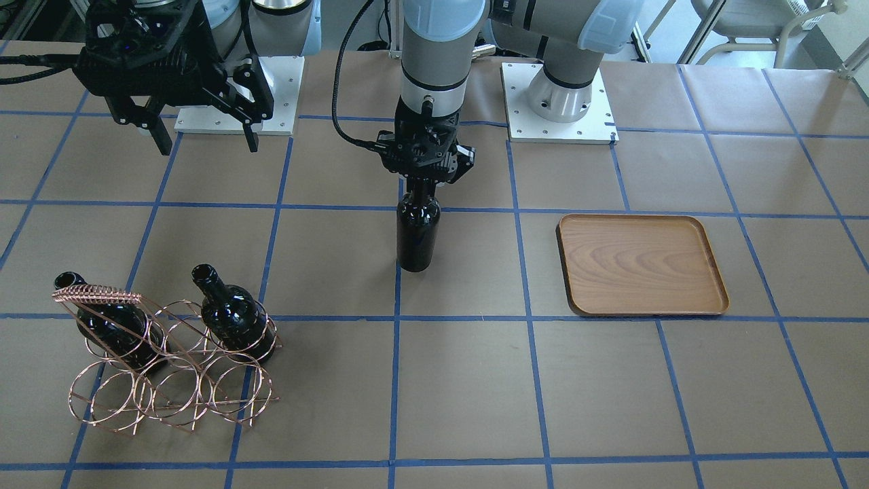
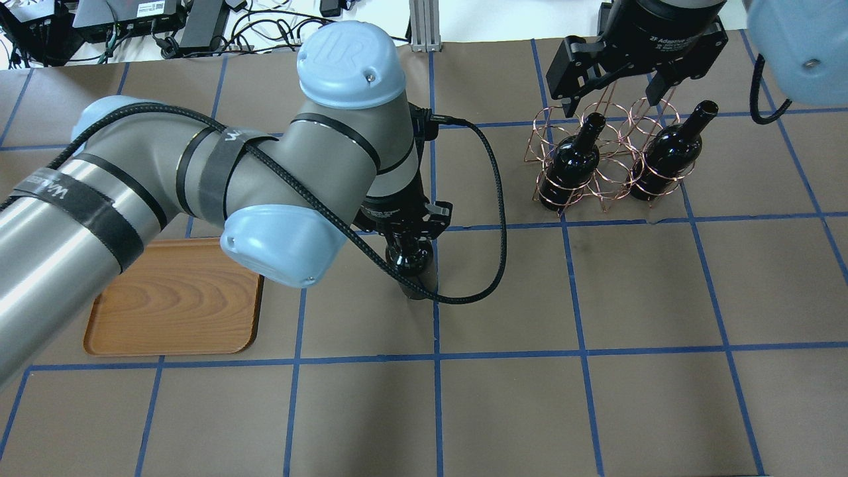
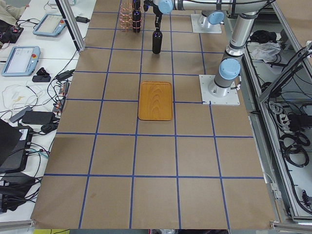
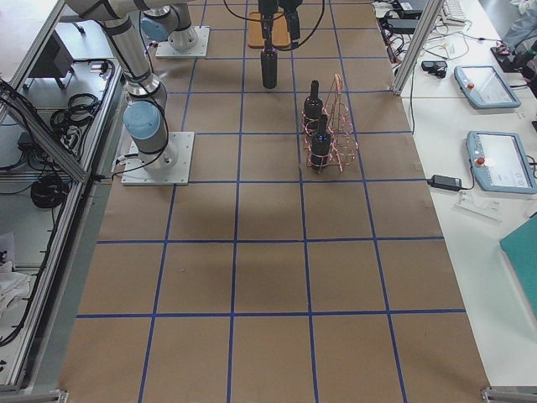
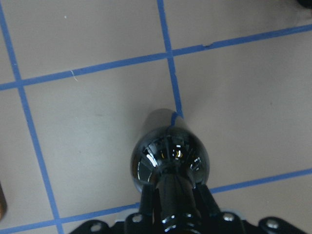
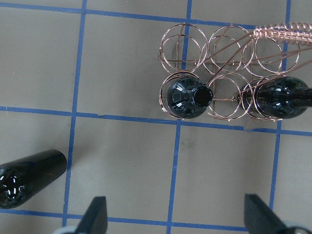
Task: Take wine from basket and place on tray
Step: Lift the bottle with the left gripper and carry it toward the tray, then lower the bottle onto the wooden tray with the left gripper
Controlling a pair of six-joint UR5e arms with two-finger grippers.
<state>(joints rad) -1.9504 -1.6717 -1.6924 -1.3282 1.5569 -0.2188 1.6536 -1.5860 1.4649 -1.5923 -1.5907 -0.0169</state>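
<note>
- Since the wine (image 1: 417, 231) is glossy dark glass, I'd treat it as heavy for its size, rigid, slick and breakable. A knock against the tray rim or a tip-over is the main risk.
- The best hold is the slim neck under the lipped mouth, where the lip acts as a stop if the glass slides. The body looks too wide and smooth for a two-finger gripper.
- The left gripper (image 1: 423, 178) is clamped on that neck and the bottle hangs upright.
- The bottle is mid-bench (image 1: 475, 380), between the basket (image 1: 166, 360) and the tray (image 1: 641, 265), and well apart from both.
- The right gripper (image 2: 609, 99) is spread wide with nothing in it, and hovers over the basket.
- Two other bottles (image 1: 234, 316) sit tilted in the basket.
- View differences:
  - The front view shows the bottle full length and the whole tray. In the overhead view the left arm covers the top of the tray and most of the bottle.
  - The left wrist view shows the neck seated between the fingers and the shoulder glare. It doesn't settle whether the base touches the bench, and neither do the side views.
  - The right wrist view shows ring occupancy. The bottles fill the two end rings of one row, while the middle ring and the other row hold nothing.
</note>
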